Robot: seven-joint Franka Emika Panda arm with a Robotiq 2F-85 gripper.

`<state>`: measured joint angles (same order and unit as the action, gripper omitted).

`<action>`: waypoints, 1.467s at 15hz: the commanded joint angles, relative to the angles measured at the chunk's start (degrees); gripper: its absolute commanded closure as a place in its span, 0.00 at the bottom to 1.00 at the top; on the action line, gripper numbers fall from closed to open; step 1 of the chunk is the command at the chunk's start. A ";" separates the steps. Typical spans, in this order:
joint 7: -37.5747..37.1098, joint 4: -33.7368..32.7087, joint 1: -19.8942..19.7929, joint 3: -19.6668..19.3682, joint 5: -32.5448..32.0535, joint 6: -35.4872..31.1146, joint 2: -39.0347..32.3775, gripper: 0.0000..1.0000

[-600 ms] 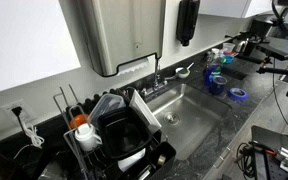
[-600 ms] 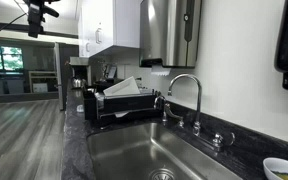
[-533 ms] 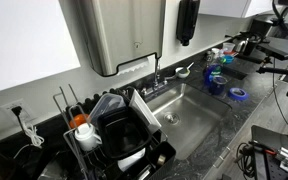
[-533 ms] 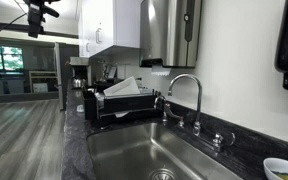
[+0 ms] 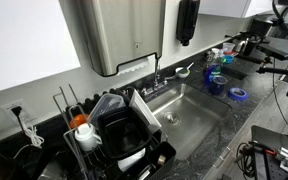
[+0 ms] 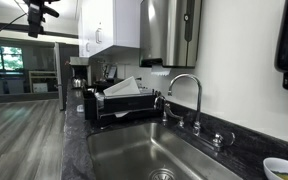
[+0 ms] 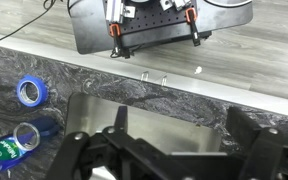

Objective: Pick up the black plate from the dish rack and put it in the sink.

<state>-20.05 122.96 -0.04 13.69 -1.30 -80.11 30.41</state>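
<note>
Hovering above the sink (image 7: 154, 115), pincer (image 7: 169, 165) spread empty, apparently needing next to reach the black plate (image 5: 122, 130) beside it.

A kitchen: steel sink (image 5: 199, 118), faucet (image 6: 198, 105), dish rack (image 6: 122, 107).

The glossy black plate (image 5: 119, 133) sits in the dish rack (image 5: 158, 157) beside the steel sink (image 5: 196, 120).

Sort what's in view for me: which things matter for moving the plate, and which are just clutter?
For the job:
black plate
dish rack
sink

Just lying about:
white plate
blue bottle
blue tape roll
</note>
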 commanded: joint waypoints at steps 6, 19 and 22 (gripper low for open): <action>-0.50 -0.20 1.23 -0.90 -0.39 0.18 -0.24 0.00; -2.78 -2.98 0.92 -1.25 -0.60 -21.85 -12.59 0.00; -2.85 -5.83 1.25 -1.43 -0.62 -27.01 -18.91 0.00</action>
<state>-23.51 121.60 0.09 13.24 -1.34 -103.97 18.49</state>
